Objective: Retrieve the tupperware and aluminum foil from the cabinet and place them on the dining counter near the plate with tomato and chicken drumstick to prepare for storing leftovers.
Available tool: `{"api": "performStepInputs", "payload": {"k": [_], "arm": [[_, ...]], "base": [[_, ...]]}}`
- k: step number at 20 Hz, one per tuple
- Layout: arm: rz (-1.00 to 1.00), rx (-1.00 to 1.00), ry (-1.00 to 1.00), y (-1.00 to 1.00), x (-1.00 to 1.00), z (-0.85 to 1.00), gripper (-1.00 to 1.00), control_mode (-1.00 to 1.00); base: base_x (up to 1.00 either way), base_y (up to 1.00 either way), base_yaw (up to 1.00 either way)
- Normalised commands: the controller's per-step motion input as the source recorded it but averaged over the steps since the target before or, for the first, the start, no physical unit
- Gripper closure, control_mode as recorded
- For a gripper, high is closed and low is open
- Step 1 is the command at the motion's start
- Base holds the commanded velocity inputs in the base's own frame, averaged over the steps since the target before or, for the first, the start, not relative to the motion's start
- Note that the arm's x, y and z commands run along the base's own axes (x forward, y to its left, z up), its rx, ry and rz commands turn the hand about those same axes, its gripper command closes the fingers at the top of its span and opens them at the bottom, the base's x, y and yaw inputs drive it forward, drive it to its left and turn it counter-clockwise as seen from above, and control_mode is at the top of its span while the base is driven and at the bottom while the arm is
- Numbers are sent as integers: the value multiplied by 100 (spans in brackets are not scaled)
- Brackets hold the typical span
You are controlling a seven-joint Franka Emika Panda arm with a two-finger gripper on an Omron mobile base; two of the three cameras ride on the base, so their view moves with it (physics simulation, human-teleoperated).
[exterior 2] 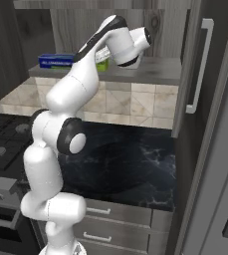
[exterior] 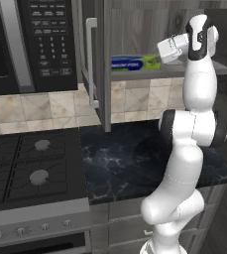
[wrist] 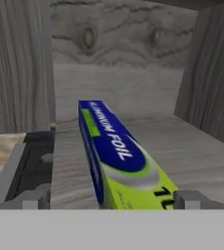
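One long box of aluminum foil [exterior: 134,63] lies flat on the grey shelf [exterior: 174,71] inside the open cabinet [exterior 2: 150,30], its blue length running along the shelf and its lime-green end pointing toward the arm. In the left base view the box sits at the left part of the shelf, just right of the open cabinet door [exterior: 99,64] with its pale bar handle [exterior: 91,62]. The white arm [exterior: 194,129] reaches up from the base and bends its wrist into the cabinet, level with the shelf.

The tool [wrist: 112,200] is released, its two fingertips [wrist: 31,200] standing wide apart on either side of the green end of the box. In the hand view the box runs straight away from the camera between them, with a clear gap on the left side; on the right side it is hard to tell whether the tip touches the box. Nothing is gripped.

Below the cabinet, a counter [exterior: 135,158] with a black marbled top lies against a tan tiled wall [exterior: 45,106]. To its left is a black stove [exterior: 26,163] with a microwave [exterior: 30,39] above it. In the right base view a second cabinet door [exterior 2: 197,64] stands open at the right.
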Motion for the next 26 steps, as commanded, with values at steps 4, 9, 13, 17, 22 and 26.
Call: {"api": "performStepInputs", "payload": {"k": [4,9,13,17,22,26], "arm": [[8,0,0,0,28,0,-100,-100],[7,-1,0,0,15,-7,-100,-100],[5,-3,0,0,18,-2,-100,-100],[4,-6,0,0,11,-9,-100,-100],[3,-10,0,0,1,-25,-100,-100],[2,-11,-3,0,0,-34,-100,-100]], "base": [[0,0,0],[0,0,0],[0,0,0],[0,0,0],[0,0,0],[0,0,0]]}}
